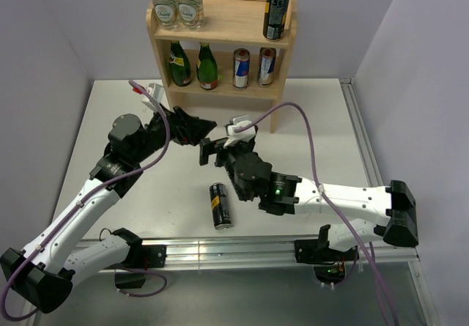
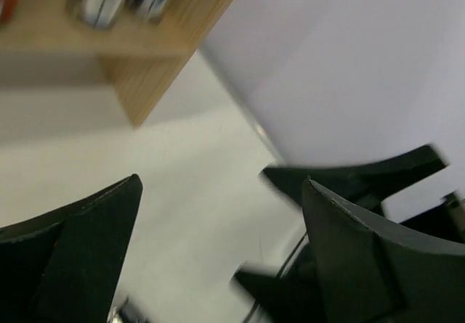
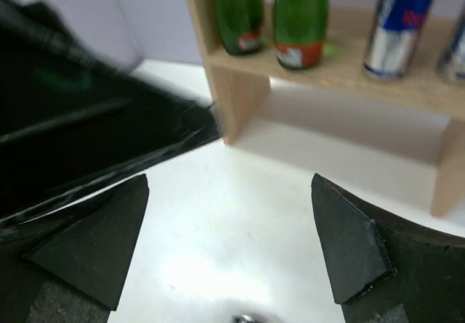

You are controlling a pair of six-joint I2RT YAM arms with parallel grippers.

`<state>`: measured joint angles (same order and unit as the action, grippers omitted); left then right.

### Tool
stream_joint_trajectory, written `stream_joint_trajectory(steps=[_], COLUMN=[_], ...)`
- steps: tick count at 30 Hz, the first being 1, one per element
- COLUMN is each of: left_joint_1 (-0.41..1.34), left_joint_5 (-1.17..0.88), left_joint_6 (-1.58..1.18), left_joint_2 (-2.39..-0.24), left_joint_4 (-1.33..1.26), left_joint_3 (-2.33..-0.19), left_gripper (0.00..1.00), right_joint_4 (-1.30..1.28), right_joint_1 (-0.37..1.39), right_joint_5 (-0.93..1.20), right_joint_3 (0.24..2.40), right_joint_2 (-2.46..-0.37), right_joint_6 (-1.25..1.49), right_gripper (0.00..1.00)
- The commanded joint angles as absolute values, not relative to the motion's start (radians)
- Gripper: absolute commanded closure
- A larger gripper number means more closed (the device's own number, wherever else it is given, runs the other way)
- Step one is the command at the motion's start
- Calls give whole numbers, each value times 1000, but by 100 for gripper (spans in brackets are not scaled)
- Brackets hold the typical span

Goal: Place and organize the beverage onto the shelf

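White table [image 1: 322, 135], lilac walls [image 1: 51, 40]; black can [image 1: 220, 205] lying flat near front edge, well apart from shelf [image 1: 223, 36]; left gripper [image 1: 205, 132], right gripper [image 1: 218, 149] both spread, empty; imo left one should drop over can, pinch across width, not lengthwise.

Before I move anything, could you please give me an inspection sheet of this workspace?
Surface: white table, no spills seen.
Job's things: shelf holds two clear bottles, tall black can, two green bottles, two blue-silver cans; short black can lies on the table, unshelved.
Clutter: nothing seen.
Grippers: left gripper and right gripper, jaws open, empty.
Cables: two purple cables, looping free above the table.
Surroundings: lilac walls; metal rail at near edge.
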<state>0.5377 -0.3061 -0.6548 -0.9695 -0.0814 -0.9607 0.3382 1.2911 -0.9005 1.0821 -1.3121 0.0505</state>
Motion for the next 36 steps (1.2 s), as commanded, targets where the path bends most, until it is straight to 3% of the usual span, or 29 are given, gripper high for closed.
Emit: stream_joint_trajectory(steps=[1,5,12,24,36], left_joint_1=[552,575,696,813,876], left_joint_5=[-278,-226,-164,-167,-146], left_joint_6=[-661,-673,-738,-871,-877], left_joint_2=[-931,-870,-905,-1132,-1406], left_joint_4=[208,395,607,442,382], left_joint_3=[-907,-907,-873,-718,-877], left_gripper=[1,1,1,1,1], right_joint_4=[244,79,-270,-302,-321], right_joint_1=[1240,1209,1209,1210,1210], right_joint_5=[-931,-891,-847,-877,-919], right_joint_3=[1025,908,904,747,657], right_joint_2=[-1131,-1006,-973,-821,-750], right_joint_6=[237,391,643,738,758], right_gripper=[0,0,0,0,0])
